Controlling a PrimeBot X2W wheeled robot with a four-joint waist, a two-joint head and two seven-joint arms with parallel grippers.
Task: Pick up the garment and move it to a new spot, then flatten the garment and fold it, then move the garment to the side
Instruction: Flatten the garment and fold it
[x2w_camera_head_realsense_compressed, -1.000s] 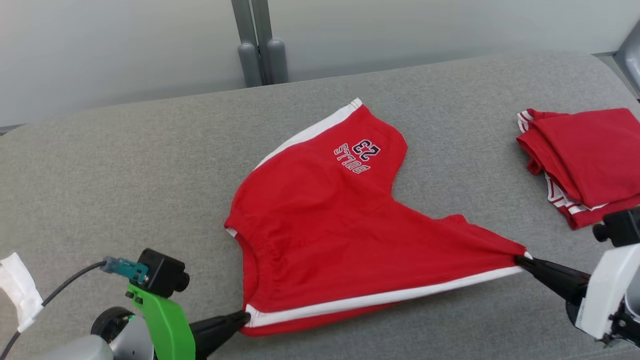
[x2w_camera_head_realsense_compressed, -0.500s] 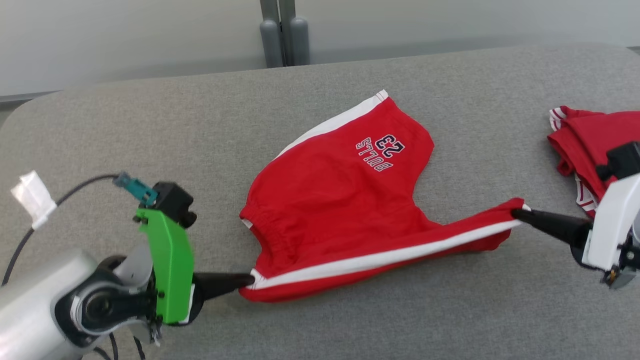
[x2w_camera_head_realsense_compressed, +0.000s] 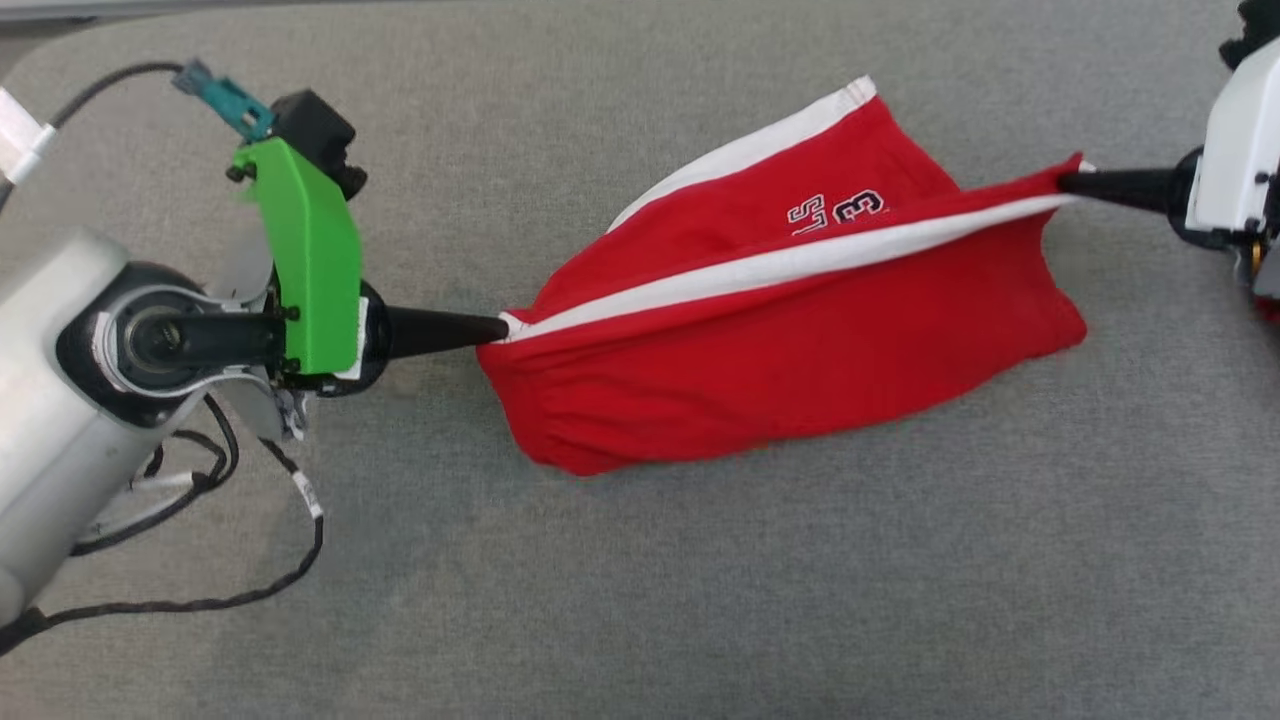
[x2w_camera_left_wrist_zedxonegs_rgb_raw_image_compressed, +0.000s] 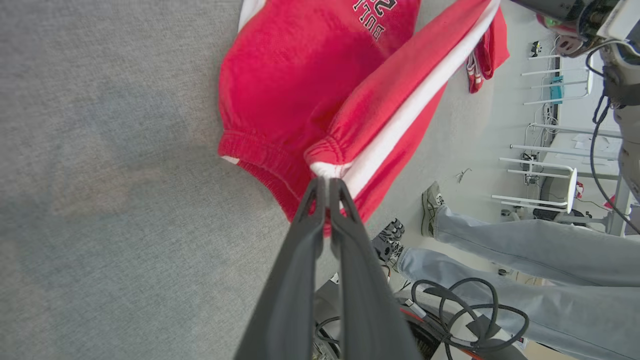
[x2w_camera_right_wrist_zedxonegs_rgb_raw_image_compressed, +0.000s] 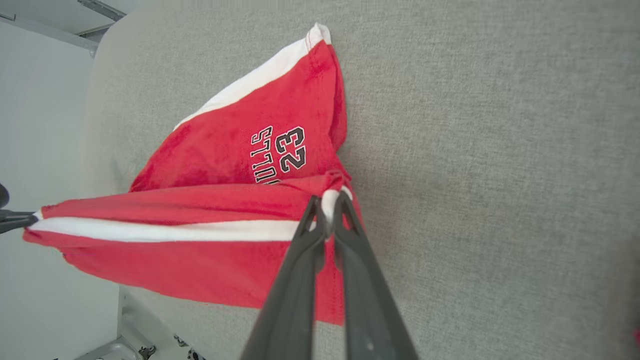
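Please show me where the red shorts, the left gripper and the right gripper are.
red shorts (x2w_camera_head_realsense_compressed: 780, 350): head view, middle of the red cloth.
left gripper (x2w_camera_head_realsense_compressed: 503, 328): head view, fingertips pinching the waistband end.
right gripper (x2w_camera_head_realsense_compressed: 1066, 182): head view, fingertips pinching the leg hem.

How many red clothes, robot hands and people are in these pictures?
Red garments: 2, the shorts and a second garment beyond them.
Grippers: 2, left gripper and right gripper, jaws shut on the shorts.
People: 1, a person, legs showing.
Total: 5
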